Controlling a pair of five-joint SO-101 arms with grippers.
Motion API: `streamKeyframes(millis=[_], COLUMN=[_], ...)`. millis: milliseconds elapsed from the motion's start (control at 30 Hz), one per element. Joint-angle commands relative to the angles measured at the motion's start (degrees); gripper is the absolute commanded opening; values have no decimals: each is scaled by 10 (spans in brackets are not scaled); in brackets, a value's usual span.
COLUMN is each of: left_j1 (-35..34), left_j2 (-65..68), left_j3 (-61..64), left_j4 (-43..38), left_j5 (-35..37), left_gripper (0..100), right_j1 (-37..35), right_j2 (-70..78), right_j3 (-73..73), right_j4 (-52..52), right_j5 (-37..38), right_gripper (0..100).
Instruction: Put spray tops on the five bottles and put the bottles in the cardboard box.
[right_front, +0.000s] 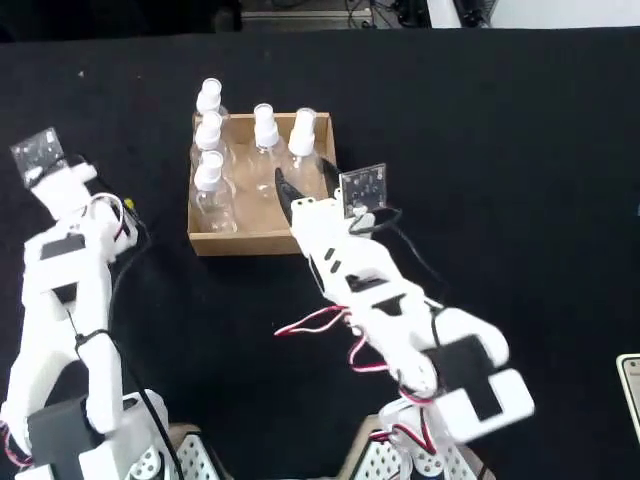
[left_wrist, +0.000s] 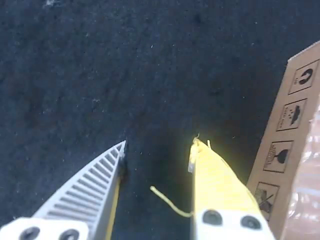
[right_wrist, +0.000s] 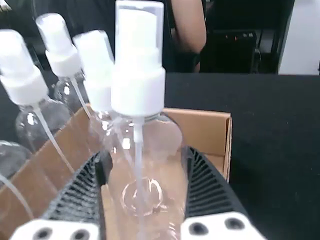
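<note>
The right gripper's (right_wrist: 147, 155) jaws hold a capped spray bottle (right_wrist: 140, 120) upright inside the cardboard box (right_front: 245, 243), beside four other bottles (right_front: 210, 175). The left gripper's (left_wrist: 159, 146) jaws are about half open over the black table (left_wrist: 100, 65) beside the box.

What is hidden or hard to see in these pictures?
High view: the right hand covers the base of the clear plastic bottle with white spray top it grips.
Left wrist view: the brown cardboard box is cut off by the edge.
Right wrist view: the edge cuts a neighbouring bottle.
</note>
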Motion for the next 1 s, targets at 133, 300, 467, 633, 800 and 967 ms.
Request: streamKeyframes(millis=[133,300,467,633,800,967], left_j1=[7,7,8,8,7,6], left_j2=[-11,-11,-10,-11,-11,-11], left_j3=[29,30,32,38,39,39], left_j4=[-54,-53,-50,-53,-50,-50], left_j5=[10,13,14,14,14,14], left_gripper=[177,177,177,177,177,177], right_j1=[-4,-4,-4,-23,-20,-20], right_j2=[6,7,7,7,7,7], right_j3=[-32,-31,-25,25,30,10], right_j4=[-18,-18,-20,-114,-100,-46], right_j5=[-4,-5,-6,-3,-4,-5], right_gripper=[11,11,11,11,11,12])
